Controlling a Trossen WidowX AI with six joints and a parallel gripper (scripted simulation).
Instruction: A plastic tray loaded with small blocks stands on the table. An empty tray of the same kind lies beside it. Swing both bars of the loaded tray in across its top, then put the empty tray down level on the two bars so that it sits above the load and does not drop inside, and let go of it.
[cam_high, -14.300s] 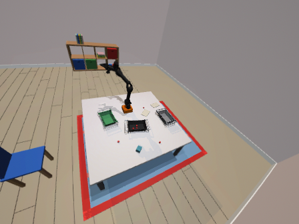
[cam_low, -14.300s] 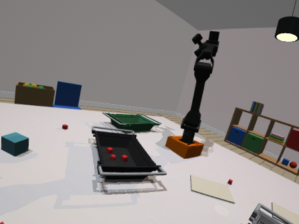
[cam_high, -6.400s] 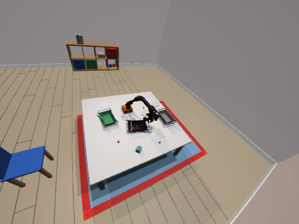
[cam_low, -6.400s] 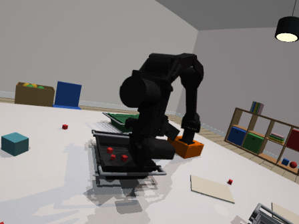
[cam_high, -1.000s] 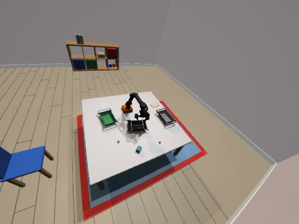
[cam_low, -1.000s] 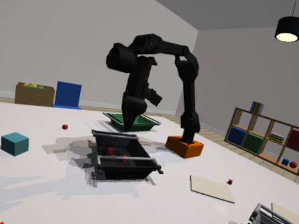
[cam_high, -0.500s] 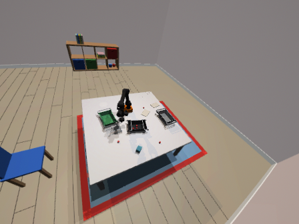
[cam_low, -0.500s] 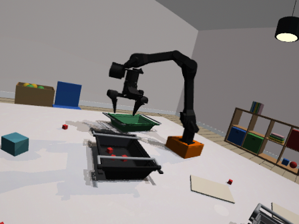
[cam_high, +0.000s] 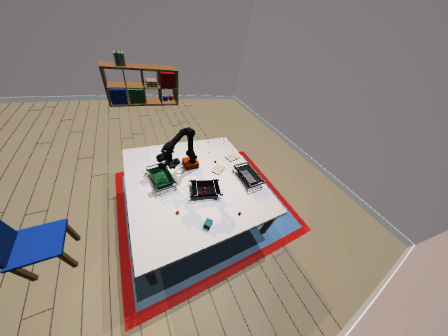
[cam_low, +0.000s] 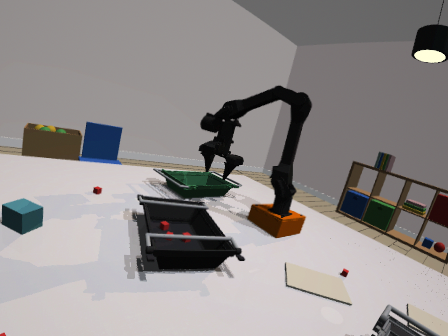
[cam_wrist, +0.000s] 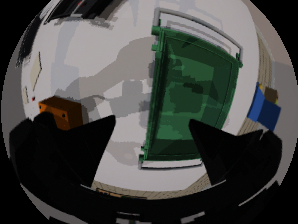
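Note:
The loaded black tray (cam_high: 204, 195) (cam_low: 187, 259) stands mid-table with several small red blocks inside. Its near bar (cam_low: 210, 238) and far bar (cam_low: 175, 202) both lie across its top, in the exterior view. An empty green tray (cam_high: 161, 178) (cam_low: 197, 191) (cam_wrist: 200, 90) lies beside it, upright; its wire bars stick out past its ends, one bar (cam_wrist: 170, 166) at the bottom of the wrist view. My gripper (cam_low: 216, 175) (cam_wrist: 153, 120) is wide open and empty, pointing down above the green tray's side nearest the arm's base; in the wrist view one finger overlaps the tray, the other the table.
Another empty dark tray (cam_high: 249, 175) with wire bars stands on the far side of the loaded tray. A teal block (cam_high: 208, 224) (cam_low: 22, 216), a loose red cube (cam_high: 177, 212) (cam_low: 97, 190) and a flat beige plate (cam_high: 218, 169) (cam_low: 317, 283) lie about. The orange base (cam_low: 276, 220) (cam_wrist: 62, 112) stands nearby.

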